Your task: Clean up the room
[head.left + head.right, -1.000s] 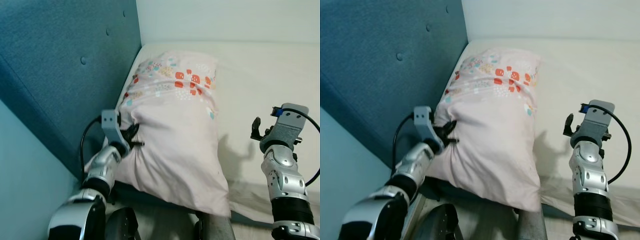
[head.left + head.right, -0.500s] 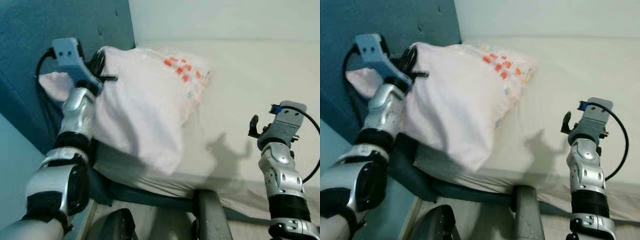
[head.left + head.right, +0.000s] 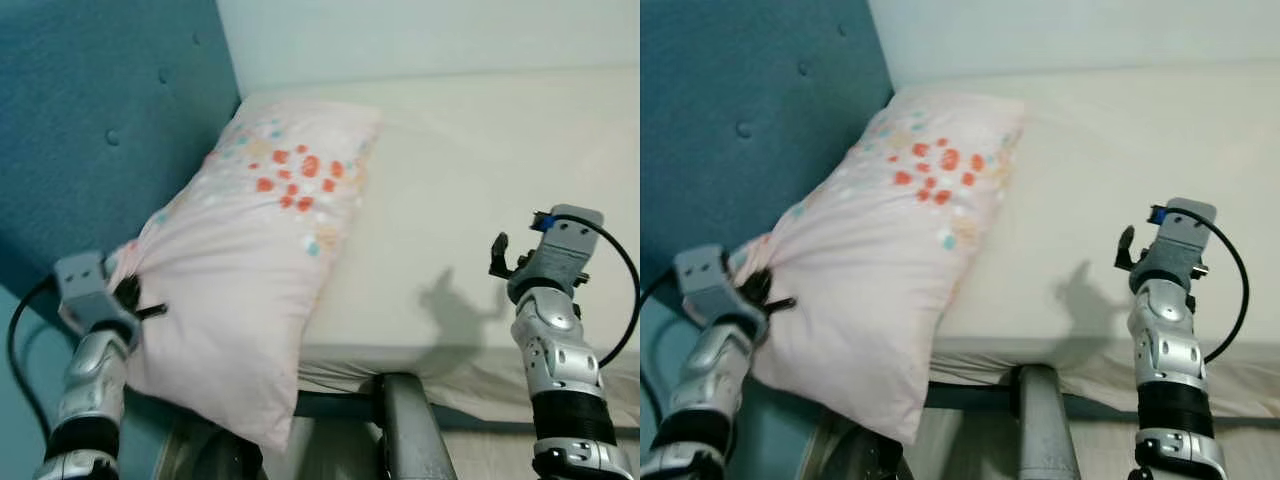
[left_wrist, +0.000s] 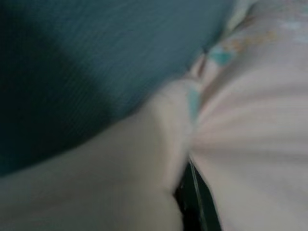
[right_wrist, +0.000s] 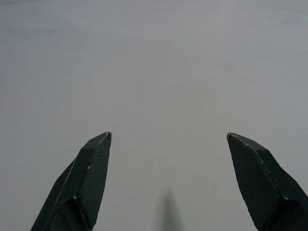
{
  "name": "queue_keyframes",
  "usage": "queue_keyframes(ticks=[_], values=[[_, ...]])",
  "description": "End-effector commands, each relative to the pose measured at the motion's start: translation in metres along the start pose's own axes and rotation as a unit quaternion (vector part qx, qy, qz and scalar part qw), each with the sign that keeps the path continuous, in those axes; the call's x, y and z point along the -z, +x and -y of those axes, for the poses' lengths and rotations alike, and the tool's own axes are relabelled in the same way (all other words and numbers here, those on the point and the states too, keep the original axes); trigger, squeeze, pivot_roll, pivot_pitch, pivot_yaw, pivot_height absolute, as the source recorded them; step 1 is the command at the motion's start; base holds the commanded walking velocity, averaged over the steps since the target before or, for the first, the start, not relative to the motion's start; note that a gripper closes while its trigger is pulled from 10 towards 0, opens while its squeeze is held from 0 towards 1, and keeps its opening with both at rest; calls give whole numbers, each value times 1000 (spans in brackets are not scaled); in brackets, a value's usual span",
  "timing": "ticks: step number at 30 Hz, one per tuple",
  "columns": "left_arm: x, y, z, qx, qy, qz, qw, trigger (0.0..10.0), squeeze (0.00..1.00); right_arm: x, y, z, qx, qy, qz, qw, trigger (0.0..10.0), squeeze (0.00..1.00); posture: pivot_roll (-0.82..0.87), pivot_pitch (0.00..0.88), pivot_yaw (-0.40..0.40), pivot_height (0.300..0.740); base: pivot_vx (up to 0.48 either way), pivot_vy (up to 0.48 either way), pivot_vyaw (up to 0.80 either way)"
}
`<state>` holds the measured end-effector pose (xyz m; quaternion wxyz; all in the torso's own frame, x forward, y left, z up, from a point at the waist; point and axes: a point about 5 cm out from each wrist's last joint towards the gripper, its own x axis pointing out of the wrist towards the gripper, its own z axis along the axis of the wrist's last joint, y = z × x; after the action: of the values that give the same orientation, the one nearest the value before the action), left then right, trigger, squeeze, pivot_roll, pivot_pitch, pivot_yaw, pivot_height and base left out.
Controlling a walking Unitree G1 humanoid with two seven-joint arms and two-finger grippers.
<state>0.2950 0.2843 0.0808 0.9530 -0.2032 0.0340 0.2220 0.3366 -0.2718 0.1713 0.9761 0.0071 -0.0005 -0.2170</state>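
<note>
Where the pillow [image 3: 255,250] lies on the bed [image 3: 480,180], you see its long axis run from about 1 o'clock, at the far corner by the wall [image 3: 420,35], down to about 7 o'clock, where its near end hangs past the mattress edge. The far end points into the corner between the wall and the blue headboard [image 3: 90,110]; the near end points toward you. The case is pale pink, soft and creased, with a band of red, orange, teal and white spots across its far half and plain fabric on the near half. One long side lies against the headboard, at 9 o'clock of the pillow.

Your left gripper [image 3: 135,305] is at the pillow's near corner on the headboard side, at about 8 o'clock in the head views. Its black fingers are closed on a bunched fold of the case, and the cloth gathers into pleats that radiate from the pinch. In the left wrist view the pink fabric [image 4: 250,125] presses close to the lens, blurred, with the headboard behind it.

Your right gripper [image 3: 505,262] is raised over the bare sheet at about 4 o'clock, well apart from the pillow. Its fingers [image 5: 86,178] are spread wide, with nothing between them, and its shadow [image 3: 460,305] falls on the sheet just beside it.
</note>
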Motion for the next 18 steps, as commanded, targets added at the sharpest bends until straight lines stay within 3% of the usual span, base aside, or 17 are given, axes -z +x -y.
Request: queue_keyframes(ticks=[1,3,6,8,9,10,11,12,13,15,18], values=[[17,-19,-40,-105,-53,-63,991,0,0,7,-2,-9,-15,1,-15,1000,10000,0,-46,215,150,525,0,0,0],[27,-34,-27,-59,-80,-121,988,0,0,7,-2,-13,-22,2,-16,1000,10000,0,-48,214,151,525,0,0,0],[29,-42,-16,-15,-90,-149,985,0,0,7,-2,-14,-25,1,-16,1000,10000,0,-49,211,153,525,0,0,0],[28,-56,6,56,-121,-196,972,0,0,8,-3,-16,-29,2,-17,999,10000,0,-47,207,150,525,0,0,0],[28,-56,6,56,-121,-196,972,0,0,8,-3,-16,-29,2,-17,999,10000,0,-47,207,150,525,0,0,0],[27,-72,38,162,-177,-251,938,0,0,9,-3,-18,-34,1,-19,999,10000,0,-49,196,148,525,0,0,0],[27,-72,38,162,-177,-251,938,0,0,9,-3,-18,-34,1,-19,999,10000,0,-49,196,148,525,0,0,0],[25,-77,50,204,-196,-268,921,0,0,9,-3,-19,-36,0,-19,999,10000,0,-49,194,149,525,0,0,0],[25,-77,50,204,-196,-268,921,0,0,9,-3,-19,-36,0,-19,999,10000,0,-49,194,149,525,0,0,0],[16,-79,69,238,-224,-264,908,0,0,8,-2,-21,-40,-1,-19,999,10000,0,-52,190,148,525,0,0,0],[6,-76,85,264,-236,-237,905,0,0,8,-2,-22,-42,-1,-19,999,10000,0,-56,187,146,525,0,0,0]])
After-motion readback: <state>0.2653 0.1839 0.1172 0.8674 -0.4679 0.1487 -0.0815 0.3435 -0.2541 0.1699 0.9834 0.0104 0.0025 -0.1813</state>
